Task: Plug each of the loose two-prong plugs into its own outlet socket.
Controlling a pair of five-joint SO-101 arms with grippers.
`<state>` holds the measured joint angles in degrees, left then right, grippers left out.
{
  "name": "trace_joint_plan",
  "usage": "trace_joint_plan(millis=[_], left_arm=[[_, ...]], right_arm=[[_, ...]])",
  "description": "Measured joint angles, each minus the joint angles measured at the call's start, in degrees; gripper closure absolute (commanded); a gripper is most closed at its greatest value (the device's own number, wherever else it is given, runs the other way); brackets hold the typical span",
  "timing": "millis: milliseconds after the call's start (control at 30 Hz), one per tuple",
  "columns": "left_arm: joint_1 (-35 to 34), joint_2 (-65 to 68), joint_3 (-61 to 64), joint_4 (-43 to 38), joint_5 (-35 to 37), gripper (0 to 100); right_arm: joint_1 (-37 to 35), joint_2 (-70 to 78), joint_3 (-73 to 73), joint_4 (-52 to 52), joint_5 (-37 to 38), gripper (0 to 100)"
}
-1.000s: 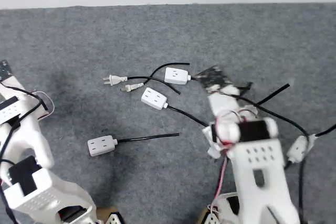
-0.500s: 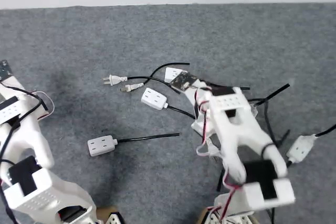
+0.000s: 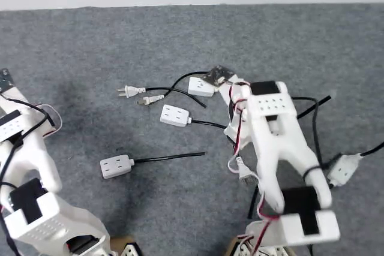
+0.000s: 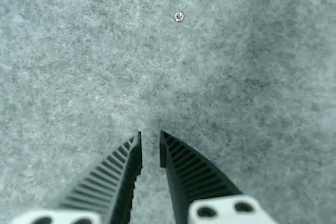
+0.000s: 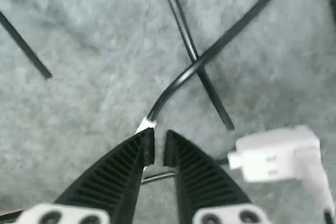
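Observation:
My right gripper (image 3: pixel 219 77) (image 5: pixel 157 135) is shut, holding nothing, above the white end of a plug (image 5: pixel 146 125) whose black cable (image 5: pixel 220 40) runs away across the carpet. It hangs well in front of a white outlet socket (image 3: pixel 202 86) (image 5: pixel 275 153) at the back. More white sockets lie at the middle (image 3: pixel 176 115), front left (image 3: pixel 116 166) and far right (image 3: pixel 343 169). Two loose two-prong plugs (image 3: pixel 126 92) (image 3: pixel 144 100) lie left of the back socket. My left gripper (image 4: pixel 150 140) is slightly open over bare carpet, holding nothing.
Black cables (image 3: pixel 171 157) cross the grey carpet (image 3: pixel 90 46) between the sockets and around the right arm (image 3: pixel 282 148). The left arm (image 3: pixel 27 154) stands at the front left. A small metal ring (image 4: pixel 179 17) lies on the carpet.
The right arm has swung left and back, carrying nothing. The middle socket shifted slightly. The left arm has not moved.

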<state>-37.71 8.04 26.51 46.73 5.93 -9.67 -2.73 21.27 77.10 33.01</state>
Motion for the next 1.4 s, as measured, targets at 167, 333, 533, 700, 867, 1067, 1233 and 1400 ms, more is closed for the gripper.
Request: trace_joint_plan(millis=[167,333,533,700,867,1067,1233,1400], left_arm=[[0.0,0.0,0.0,0.0,0.0,94],[0.0,0.0,0.0,0.0,0.0,94],[0.0,0.0,0.0,0.0,0.0,94],[0.0,1.05,0.0,0.0,0.0,94],[0.0,1.05,0.0,0.0,-0.09,94],[0.0,1.05,0.0,0.0,-0.18,94],[1.41,0.97,0.0,0.7,0.09,94],[10.64,-3.78,0.0,11.87,4.92,94]], right_arm=[[-2.11,-8.62,13.89,-6.07,-5.54,86.3],[-2.46,-10.64,25.76,-17.05,-10.81,86.2],[-2.37,-5.8,26.81,-23.65,-12.48,86.2],[-2.02,-2.29,24.44,-23.21,-12.57,89.3],[-1.76,-1.23,23.65,-23.12,-12.57,98.3],[0.0,-0.97,23.03,-22.59,-16.62,99.1],[1.23,-1.67,23.21,-22.33,-17.85,99.1],[1.23,-6.95,29.1,-26.2,-17.93,99.1]])
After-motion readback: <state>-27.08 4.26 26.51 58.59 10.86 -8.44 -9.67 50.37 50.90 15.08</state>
